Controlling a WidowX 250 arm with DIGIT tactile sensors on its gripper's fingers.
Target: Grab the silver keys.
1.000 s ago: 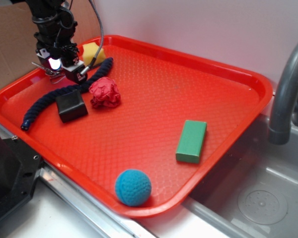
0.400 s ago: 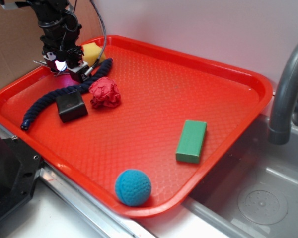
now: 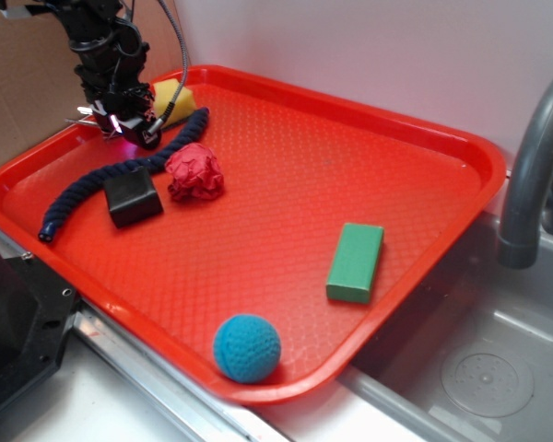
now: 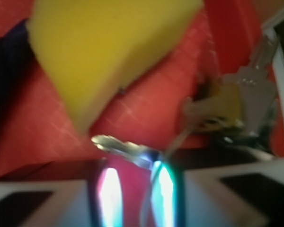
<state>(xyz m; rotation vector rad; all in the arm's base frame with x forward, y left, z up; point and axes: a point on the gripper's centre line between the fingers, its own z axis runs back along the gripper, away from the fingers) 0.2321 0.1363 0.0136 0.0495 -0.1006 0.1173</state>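
Observation:
The silver keys (image 3: pixel 85 114) stick out to the left of my gripper (image 3: pixel 120 125) at the tray's far left corner, next to the yellow sponge (image 3: pixel 172 96). In the wrist view one key (image 4: pixel 125 146) lies across my fingertips and a thin wire ring runs down between them. The rest of the bunch (image 4: pixel 248 94) is at the right. My gripper (image 4: pixel 135 165) is nearly closed, its lit fingers (image 4: pixel 111 194) a narrow gap apart, pinching the keys. The sponge (image 4: pixel 109 52) fills the upper left of that view.
The red tray (image 3: pixel 258 391) holds a dark blue rope (image 3: pixel 92 184), a black block (image 3: pixel 133 195), a red crumpled ball (image 3: pixel 194 171), a green block (image 3: pixel 355 261) and a blue knitted ball (image 3: pixel 247 347). A grey faucet (image 3: pixel 535 157) and sink are at the right.
My gripper has shifted a little towards the back left corner. The keys have stayed in place.

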